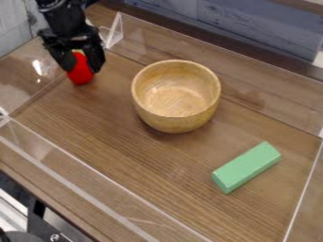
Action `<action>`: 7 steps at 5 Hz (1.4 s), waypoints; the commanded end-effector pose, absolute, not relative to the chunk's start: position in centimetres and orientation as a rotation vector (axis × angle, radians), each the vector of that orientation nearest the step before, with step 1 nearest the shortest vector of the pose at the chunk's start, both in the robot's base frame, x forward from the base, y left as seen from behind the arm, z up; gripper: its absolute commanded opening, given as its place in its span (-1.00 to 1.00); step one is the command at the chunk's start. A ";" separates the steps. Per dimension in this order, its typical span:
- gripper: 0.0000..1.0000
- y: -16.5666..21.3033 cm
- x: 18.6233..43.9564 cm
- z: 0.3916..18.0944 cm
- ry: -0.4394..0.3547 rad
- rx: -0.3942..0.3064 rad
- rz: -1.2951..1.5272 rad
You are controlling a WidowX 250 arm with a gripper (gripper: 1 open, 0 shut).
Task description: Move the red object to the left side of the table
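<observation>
The red object [81,72], a small strawberry-shaped toy, rests on the table [127,165] at its far left, near the back corner. My gripper [75,60] hangs open just above and behind it, with one dark finger on either side of the toy's top. The fingers do not press on it. Part of the toy's upper end is hidden behind the gripper.
A round wooden bowl [177,95] stands in the middle of the table, right of the toy. A green rectangular block [246,167] lies near the front right. Low clear acrylic walls [38,142] border the tabletop.
</observation>
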State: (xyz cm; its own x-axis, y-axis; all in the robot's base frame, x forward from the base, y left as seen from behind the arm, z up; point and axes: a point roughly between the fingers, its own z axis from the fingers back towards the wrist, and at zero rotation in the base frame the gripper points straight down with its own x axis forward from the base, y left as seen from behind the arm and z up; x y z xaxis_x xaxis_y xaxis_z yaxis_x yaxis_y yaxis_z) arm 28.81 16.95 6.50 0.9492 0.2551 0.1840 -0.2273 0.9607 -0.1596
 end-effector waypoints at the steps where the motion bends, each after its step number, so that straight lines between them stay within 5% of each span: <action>1: 1.00 15.9 29.2 8.2 -0.260 -0.102 0.279; 3: 1.00 12.8 29.4 10.3 -0.255 -0.109 0.232; 5: 1.00 9.9 28.9 9.0 -0.247 -0.108 0.142; 7: 1.00 8.3 28.7 9.9 -0.235 -0.099 0.077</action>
